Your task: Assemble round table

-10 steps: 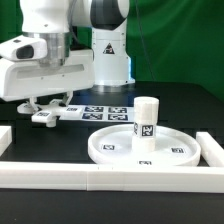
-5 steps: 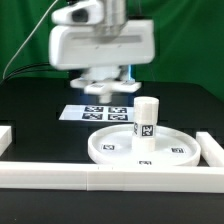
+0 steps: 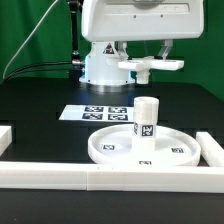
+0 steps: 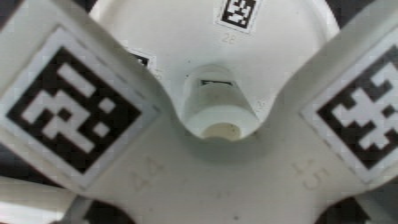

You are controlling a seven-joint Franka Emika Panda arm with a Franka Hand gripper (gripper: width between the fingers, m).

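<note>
**Round table assembly, foot piece aloft.** The Franka arm (image 3: 140, 25) is hanging over the far half of the black tabletop (image 3: 40, 125), and its white body is filling the upper part of the exterior view. Long white bars (image 3: 100, 178) are lying along the tabletop's near edge and are turning up along both side edges.

The large rimmed round disc (image 3: 110, 148) is lying flat just inside the near edge, toward the exterior view's right corner. Its rim is facing upward and small tags are showing on its face. The marker board (image 3: 92, 112) is lying flat behind the disc, nearer the middle of the tabletop.

The cross-shaped foot piece (image 3: 150, 67) is hanging in the air above the disc, clear of everything on the table. It is being held level, with its arms spreading horizontally. In the wrist view it is filling the picture, with two tagged arms (image 4: 71, 100) splaying out from a rounded hub (image 4: 217, 110).

The short thick cylinder leg (image 3: 147, 118) is standing upright at the disc's centre. Its long axis is vertical and its tags are facing the near edge. The gripper (image 3: 148, 60) is clenching the foot piece from above.
</note>
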